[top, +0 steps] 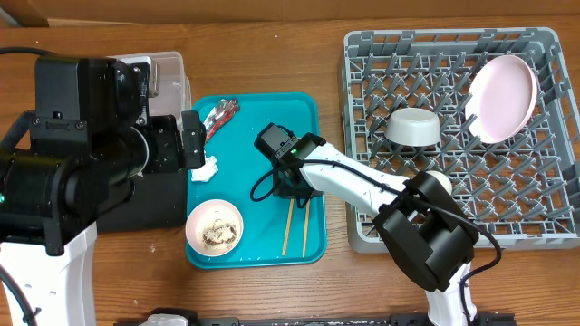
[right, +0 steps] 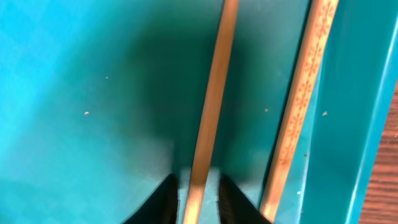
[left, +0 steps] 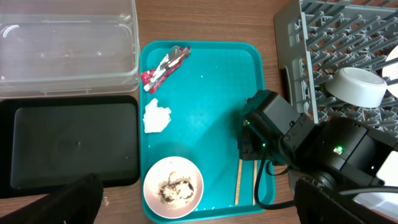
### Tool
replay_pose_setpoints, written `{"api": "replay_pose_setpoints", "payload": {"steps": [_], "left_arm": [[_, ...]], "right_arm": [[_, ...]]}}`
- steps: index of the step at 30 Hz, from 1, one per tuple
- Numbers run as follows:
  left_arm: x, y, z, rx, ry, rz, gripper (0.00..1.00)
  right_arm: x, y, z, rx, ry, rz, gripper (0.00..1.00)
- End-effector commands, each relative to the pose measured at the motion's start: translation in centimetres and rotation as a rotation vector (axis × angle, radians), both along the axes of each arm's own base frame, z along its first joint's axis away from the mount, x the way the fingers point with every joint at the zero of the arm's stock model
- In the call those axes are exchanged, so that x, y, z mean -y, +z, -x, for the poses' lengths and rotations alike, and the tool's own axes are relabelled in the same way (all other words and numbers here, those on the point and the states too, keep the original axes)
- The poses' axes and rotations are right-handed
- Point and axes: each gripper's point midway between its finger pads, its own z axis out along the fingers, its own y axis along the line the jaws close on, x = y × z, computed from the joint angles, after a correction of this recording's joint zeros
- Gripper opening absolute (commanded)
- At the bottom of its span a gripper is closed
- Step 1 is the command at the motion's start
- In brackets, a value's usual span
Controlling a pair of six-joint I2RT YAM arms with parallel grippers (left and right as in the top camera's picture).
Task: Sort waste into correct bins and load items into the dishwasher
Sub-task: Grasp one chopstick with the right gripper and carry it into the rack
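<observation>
Jaws of right gripper (right: 198, 202) stand narrowly apart, one either side of a wooden chopstick (right: 214, 93). Thin slivers of teal show btwn each black fingertip (right: 163, 202) and the stick, w/ nothing visibly clamped. Second chopstick (right: 305, 93) lies just beside the first, nearer the raised rim of the teal tray (right: 74, 74). Seen from overhead, both sticks lie roughly parallel in the tray's near-right part, w/ the right arm reaching in from the lower right.

Small pinkish-white bowl (top: 215, 226) sits in the tray's near-left corner, brownish scraps inside. Crumpled white napkin (left: 155, 116) lies by the left rim and the red-and-silver wrapper (left: 165, 65) toward the far-left corner.

Left gripper (left: 199, 205) hangs wide open & empty above the tray's left side. Beside the tray on that side sit the clear tub (left: 68, 43), farther, and the black tray (left: 68, 146), nearer.

Right of the tray is the grey dish rack (top: 355, 136), w/ a white bowl (top: 413, 127) among the pegs and a pink plate (top: 501, 98) propped toward its far-right corner.
</observation>
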Motion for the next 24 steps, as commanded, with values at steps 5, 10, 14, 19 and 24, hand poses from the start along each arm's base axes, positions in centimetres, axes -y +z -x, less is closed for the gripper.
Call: {"api": "replay_pose_setpoints", "payload": {"steps": [5, 10, 14, 19, 24], "left_arm": [[-0.1, 0.2, -0.1, 0.004, 0.016, 0.005, 1.0], [-0.1, 0.2, -0.1, 0.004, 0.016, 0.005, 1.0], [-0.1, 0.2, -0.1, 0.004, 0.016, 0.005, 1.0], [-0.1, 0.2, -0.1, 0.004, 0.016, 0.005, 1.0], [-0.1, 0.2, -0.1, 0.004, 0.016, 0.005, 1.0]], "right_arm": [[0.3, 1.0, -0.5, -0.001, -0.022, 0.015, 0.04], [1.1, 7.4, -3.0, 0.147, -0.044, 0.046, 0.04], [2.6, 16.2, -6.0, 0.329, -0.024, -0.02, 0.04], [7.2, 23.0, -9.4, 0.51, 0.012, -0.022, 0.04], [11.6, 21.4, -11.5, 0.47, 0.084, 0.051, 0.04]]}}
